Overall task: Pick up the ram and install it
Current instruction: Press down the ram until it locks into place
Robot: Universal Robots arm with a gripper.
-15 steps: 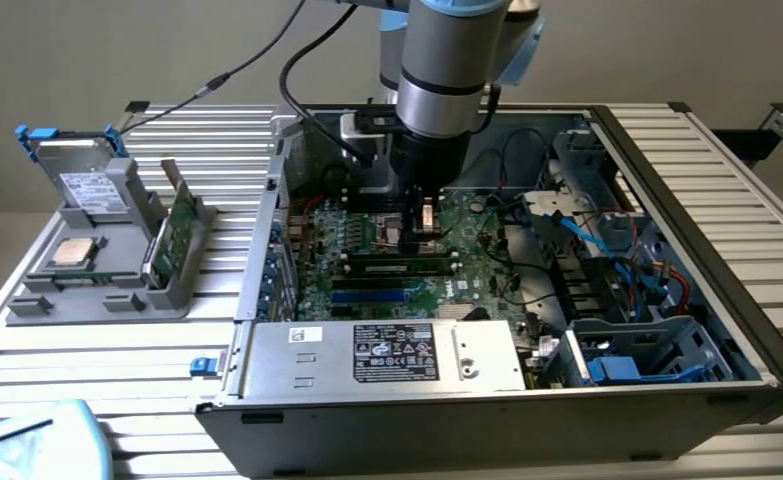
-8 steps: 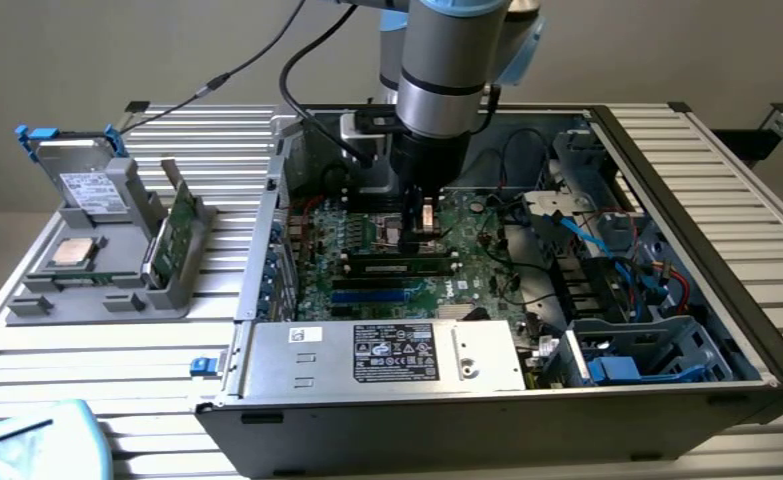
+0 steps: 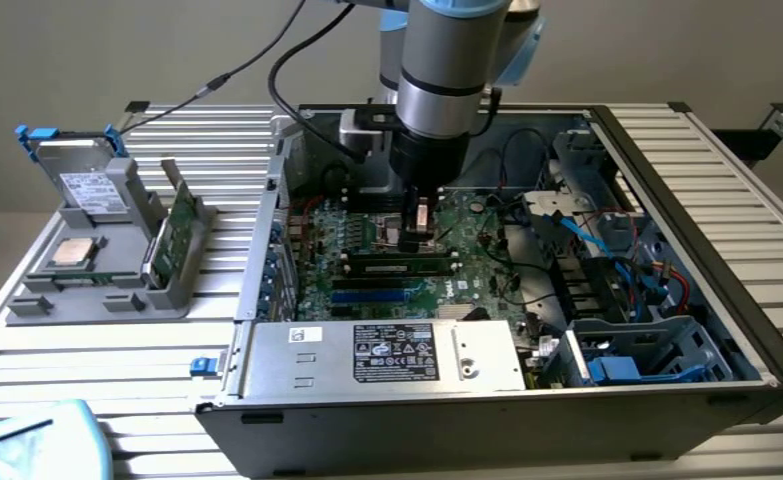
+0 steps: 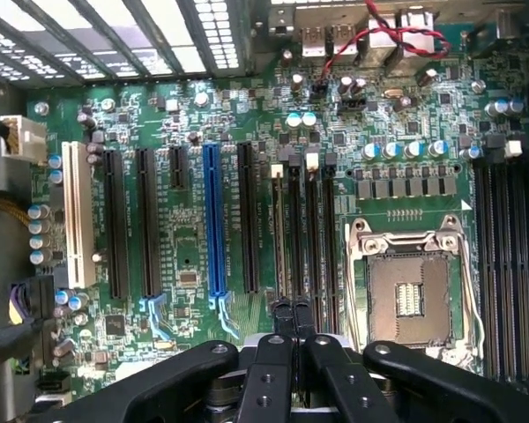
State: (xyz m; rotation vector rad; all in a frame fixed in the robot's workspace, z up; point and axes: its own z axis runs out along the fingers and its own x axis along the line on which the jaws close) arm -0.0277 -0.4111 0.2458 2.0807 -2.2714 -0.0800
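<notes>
**Ram in slot, gripper clenched above it**

Ram (image 3: 398, 266) stood upright in a slot of the motherboard (image 3: 478, 235), in the centre of the exterior view. The gripper (image 3: 418, 238) hung just above it, inside the open case (image 3: 751, 330). Its fingers (image 4: 269, 370) were pressed together and grasped nothing visible. Whether they touched the ram, I could not tell.

The motherboard (image 4: 194, 256) is glossy green board with dull black plastic slots; its empty processor socket (image 4: 412, 295) has a bright metal frame. The pincer (image 4: 291, 339) is matt black, plastic or metal; the computer case (image 3: 498, 425) is dull grey sheet metal; the table (image 3: 84, 360) is ribbed, pale, satin metal.
</notes>
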